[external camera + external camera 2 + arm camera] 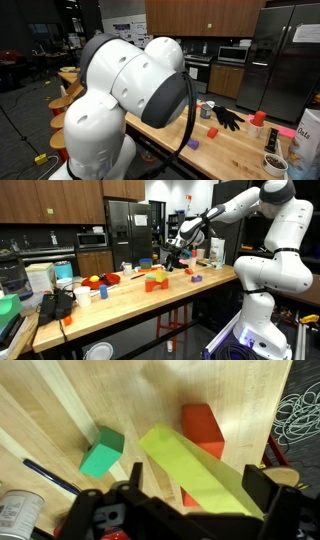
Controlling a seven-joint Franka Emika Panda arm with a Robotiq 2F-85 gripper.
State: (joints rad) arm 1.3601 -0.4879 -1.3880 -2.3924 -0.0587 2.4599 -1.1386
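Note:
In the wrist view a long yellow-green block [195, 470] runs diagonally between the two black fingers of my gripper [196, 485]. The jaws stand wide apart and neither finger visibly touches it. Behind it an orange-red block [203, 425] lies on the wooden table [60, 400], with a green block [101, 453] to its left. In an exterior view the gripper [176, 252] hangs over the far part of the table [150, 305], near an orange block [153, 282]. In the exterior view from behind the robot, its white arm [130, 90] hides the gripper.
A blue pen [50, 477] and a tin can [15, 510] lie at the lower left of the wrist view, coiled light grey cable [300, 415] at the right. A black glove [228, 118], a red cup [257, 120] and a purple block [193, 145] sit on the table. A fridge [125, 230] stands behind.

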